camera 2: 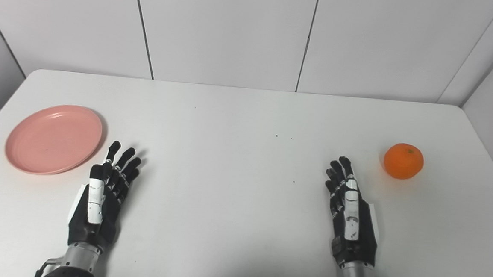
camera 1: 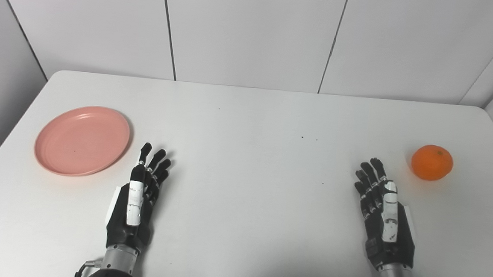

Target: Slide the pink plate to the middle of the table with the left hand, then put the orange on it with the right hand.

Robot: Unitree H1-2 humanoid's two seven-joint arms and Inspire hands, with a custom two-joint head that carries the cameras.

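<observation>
White table [camera 1: 241, 224] held the pink plate [camera 1: 82, 140] at left, just up-left of the open, empty left hand [camera 1: 138, 200]; right hand [camera 1: 385, 215] open too.

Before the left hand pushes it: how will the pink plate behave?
The pink plate looks shallow, rigid and probably light plastic, so it should slide flat on the smooth white table, not tip. An off-centre push from the left hand may spin it.

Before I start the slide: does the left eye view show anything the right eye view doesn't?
Only the left eye view: nothing extra on the table, just more wall left of it. Only the right eye view: more table and wall right of the orange. Both: the pink plate empty at far left, the left hand and right hand open, holding nothing, the white table.
</observation>
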